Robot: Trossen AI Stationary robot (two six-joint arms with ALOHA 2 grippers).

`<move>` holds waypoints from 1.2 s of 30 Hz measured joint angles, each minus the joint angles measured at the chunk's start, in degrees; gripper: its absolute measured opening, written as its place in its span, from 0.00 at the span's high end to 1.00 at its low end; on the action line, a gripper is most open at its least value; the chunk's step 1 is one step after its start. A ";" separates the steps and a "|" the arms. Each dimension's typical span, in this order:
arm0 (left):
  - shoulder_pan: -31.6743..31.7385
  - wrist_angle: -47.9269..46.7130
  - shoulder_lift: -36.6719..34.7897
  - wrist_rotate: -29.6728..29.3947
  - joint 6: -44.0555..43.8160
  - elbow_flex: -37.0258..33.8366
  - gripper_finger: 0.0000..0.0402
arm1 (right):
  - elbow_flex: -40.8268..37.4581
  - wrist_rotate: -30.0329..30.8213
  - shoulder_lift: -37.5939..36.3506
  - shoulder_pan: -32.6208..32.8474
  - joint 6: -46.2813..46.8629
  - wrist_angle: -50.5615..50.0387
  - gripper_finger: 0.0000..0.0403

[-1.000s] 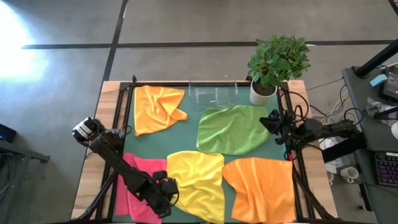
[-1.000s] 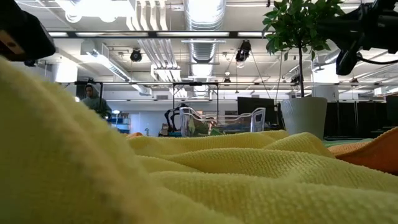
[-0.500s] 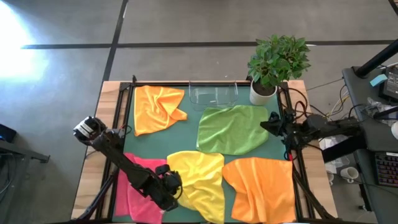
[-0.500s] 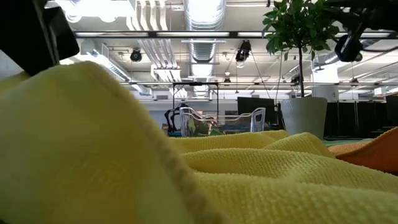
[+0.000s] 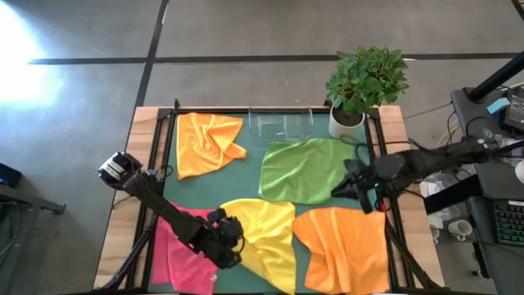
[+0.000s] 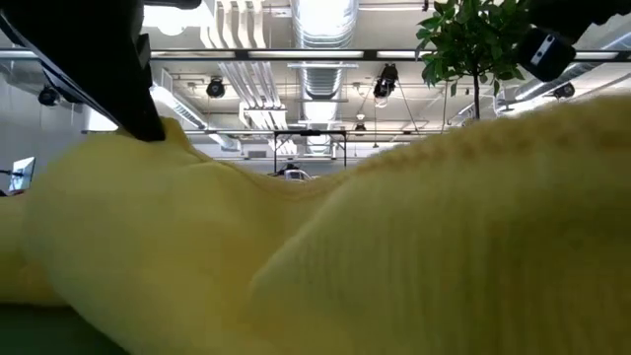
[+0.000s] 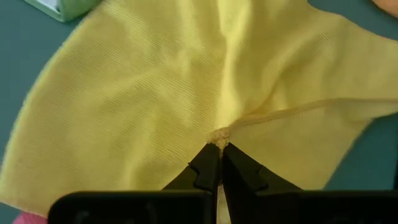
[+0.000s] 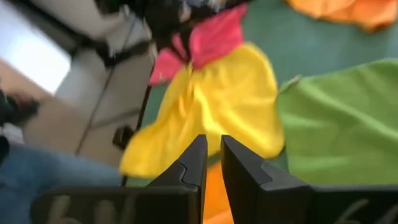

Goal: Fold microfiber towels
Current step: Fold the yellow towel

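I'm watching the yellow towel (image 5: 264, 233) at the near middle of the desk (image 5: 141, 156), lying on the green mat (image 5: 250, 176), and my left claw (image 5: 230, 246) is pinching it at its left edge, fingers clenched tight on a gathered corner of the cloth; the left wrist view is showing the two dark fingers (image 7: 208, 168) meeting right on the puckered hem of the yellow fabric (image 7: 217, 138). In the low view the yellow cloth is filling most of the lower part, bunched up and lifted close to the lens. The pink towel (image 5: 182, 246) is lying just beside it on the left, partly under my left arm. To the right of the yellow one, the crumpled orange towel (image 5: 342, 246) is sitting at the near right corner, touching or nearly touching its edge. Behind, the lime green towel (image 5: 304, 168) is spread in the middle right, and a second orange towel (image 5: 206, 141) is lying at the far left. My right claw (image 5: 350, 182) is hovering above the lime green towel's right edge, its fingers nearly together and gripping nothing. A clear plastic bin (image 5: 280, 124) and a potted plant (image 5: 364, 82) are standing along the far edge.
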 joint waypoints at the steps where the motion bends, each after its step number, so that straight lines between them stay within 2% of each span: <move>1: 0.00 -0.07 0.00 -0.37 0.00 0.00 1.00 | 0.48 0.02 1.47 1.05 -0.29 0.08 0.90; 11: 0.22 -0.83 0.00 -0.63 0.07 -0.09 1.00 | 3.75 0.15 13.18 10.34 0.33 3.30 0.90; 21: 0.25 -4.34 -0.99 -0.60 0.09 0.27 1.00 | 9.82 0.09 22.69 14.14 0.19 4.49 0.90; 28: 0.25 -7.23 -4.12 -0.57 0.11 0.77 1.00 | 14.10 -0.20 29.33 16.16 0.16 4.35 0.90; 32: 0.16 -7.70 -4.81 -0.76 0.11 0.76 1.00 | 17.95 -0.44 34.04 17.15 0.10 4.82 0.86; 36: 0.11 -7.63 -4.81 -0.85 0.13 0.77 1.00 | 21.95 -0.50 39.60 17.96 -1.71 2.88 0.76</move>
